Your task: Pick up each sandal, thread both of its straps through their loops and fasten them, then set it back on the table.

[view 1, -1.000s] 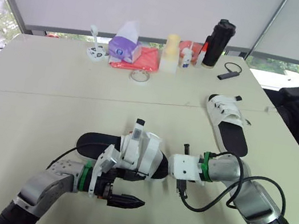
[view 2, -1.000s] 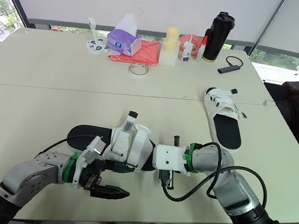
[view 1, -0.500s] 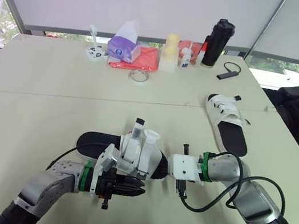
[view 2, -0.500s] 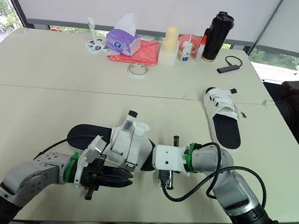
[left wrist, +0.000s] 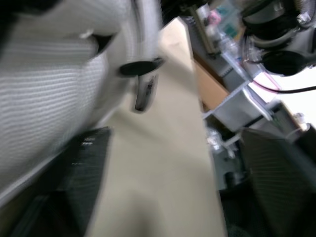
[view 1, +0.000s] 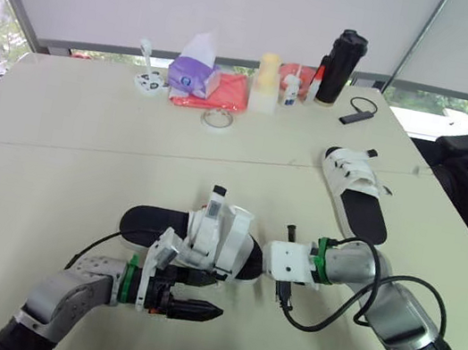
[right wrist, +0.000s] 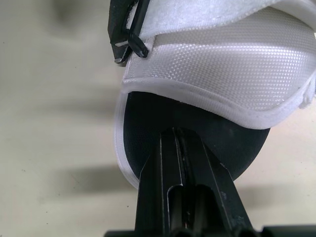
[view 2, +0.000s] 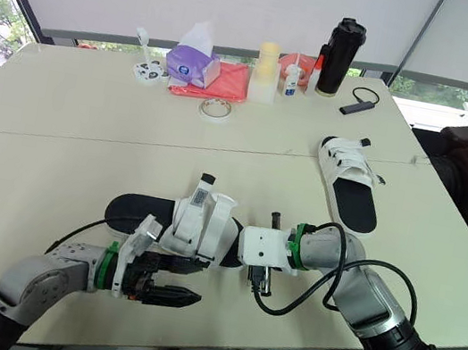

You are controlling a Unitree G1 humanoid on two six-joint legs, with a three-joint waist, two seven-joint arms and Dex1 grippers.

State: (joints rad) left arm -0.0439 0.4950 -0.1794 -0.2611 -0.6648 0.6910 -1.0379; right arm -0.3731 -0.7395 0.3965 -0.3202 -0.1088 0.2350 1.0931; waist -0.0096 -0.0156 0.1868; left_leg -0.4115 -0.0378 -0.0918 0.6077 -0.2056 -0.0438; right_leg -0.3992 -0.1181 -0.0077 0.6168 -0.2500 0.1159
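The sandal (view 1: pixel 221 238) lies at the near middle of the table (view 1: pixel 56 153), its white straps standing up. The right gripper (right wrist: pixel 177 134), fingers pressed together, has its tip at the toe end, and the left gripper (view 1: pixel 210 300) sits at the sandal's near side, fingers spread. A second sandal (view 1: pixel 355 196) lies well apart to the right.

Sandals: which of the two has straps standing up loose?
The near sandal, lying crosswise: its white straps stand up unfastened. The far sandal, off to the right, has its straps lying flat across it.
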